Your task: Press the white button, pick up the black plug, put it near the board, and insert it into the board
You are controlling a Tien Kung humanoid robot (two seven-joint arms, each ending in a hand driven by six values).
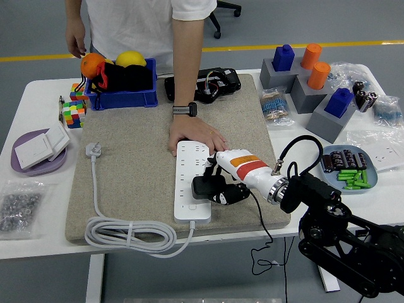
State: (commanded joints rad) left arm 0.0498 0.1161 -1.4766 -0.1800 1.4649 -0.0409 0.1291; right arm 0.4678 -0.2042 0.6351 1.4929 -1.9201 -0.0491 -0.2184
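Note:
The white power strip point(191, 173) lies lengthwise on the beige mat point(132, 158), its white cable coiled at the near left. My right hand point(218, 186) comes in from the right and is shut on the black plug point(203, 188). It holds the plug over the strip's near right part, and the plug's black cord trails off the table's front edge. I cannot tell whether the plug's pins are in a socket. A person's hand point(192, 134) rests flat on the strip's far end. My left arm is out of view.
A blue bin point(120, 85) with fruit, a colour cube, a purple plate point(35, 158) with white switches, a bag of screws, grey blocks with coloured pegs point(315, 88) and a blue dish point(353, 167) of batteries ring the mat.

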